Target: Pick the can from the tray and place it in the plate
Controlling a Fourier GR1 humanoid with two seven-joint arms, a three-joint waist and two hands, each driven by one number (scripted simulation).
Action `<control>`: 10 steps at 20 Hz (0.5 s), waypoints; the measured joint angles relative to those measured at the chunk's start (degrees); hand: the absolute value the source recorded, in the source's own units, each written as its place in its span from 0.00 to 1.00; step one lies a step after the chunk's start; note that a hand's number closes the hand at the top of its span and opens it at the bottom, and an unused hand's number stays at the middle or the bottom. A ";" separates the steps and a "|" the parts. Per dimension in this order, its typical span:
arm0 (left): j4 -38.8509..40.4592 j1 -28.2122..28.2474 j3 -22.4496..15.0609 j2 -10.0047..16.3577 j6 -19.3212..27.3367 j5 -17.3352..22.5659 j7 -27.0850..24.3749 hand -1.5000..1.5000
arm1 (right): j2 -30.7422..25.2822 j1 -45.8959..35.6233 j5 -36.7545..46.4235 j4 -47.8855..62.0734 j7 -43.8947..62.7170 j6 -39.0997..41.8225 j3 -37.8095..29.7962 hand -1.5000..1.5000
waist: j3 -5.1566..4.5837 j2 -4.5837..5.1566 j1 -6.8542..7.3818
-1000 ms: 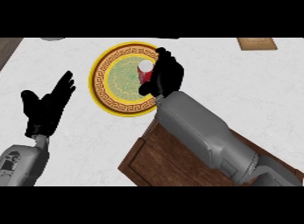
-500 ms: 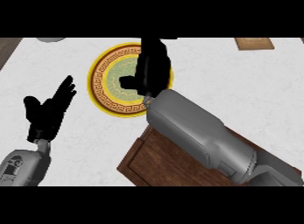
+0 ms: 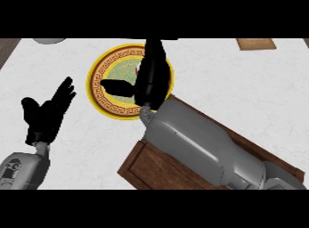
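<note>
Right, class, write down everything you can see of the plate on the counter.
The plate is round, with a yellow rim, a brown key-pattern band inside it and a pale green middle; it looks like glazed ceramic. It lies flat on the white counter, close to the wooden tray's far corner. The right hand stretches over its right half and hides it; contact cannot be told.

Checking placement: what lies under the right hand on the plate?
The plate shows its pattern, and a red sliver, perhaps the can, shows beside the right hand. Everything else there is covered.
</note>
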 measured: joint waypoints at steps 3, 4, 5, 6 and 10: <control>-0.14 0.47 0.30 -0.32 0.25 -0.45 -0.18 0.50 | 0.08 2.86 -4.33 -2.39 -4.85 -1.94 -0.22 0.00 | 0.00 0.00 -0.40; -0.26 0.36 0.86 0.17 -0.30 -0.18 0.08 0.50 | 0.16 3.56 -5.93 -2.53 -7.21 -2.22 -1.01 0.00 | 0.00 0.02 -0.52; 0.17 0.24 1.38 0.22 -0.62 -0.09 -0.23 0.50 | 0.22 4.56 -6.79 -3.10 -9.28 -2.33 -1.72 0.00 | 0.00 -0.02 -0.79; 0.53 -0.29 1.79 0.22 -0.67 -0.17 0.03 0.50 | 0.24 5.59 -7.37 -3.66 -10.97 -2.50 -2.09 0.00 | -0.01 -0.07 -1.04; -0.30 0.36 3.22 0.52 -1.41 -0.28 0.27 0.50 | -0.01 10.79 -9.75 -5.92 -17.99 -2.43 -3.11 0.00 | -0.02 -0.22 -1.54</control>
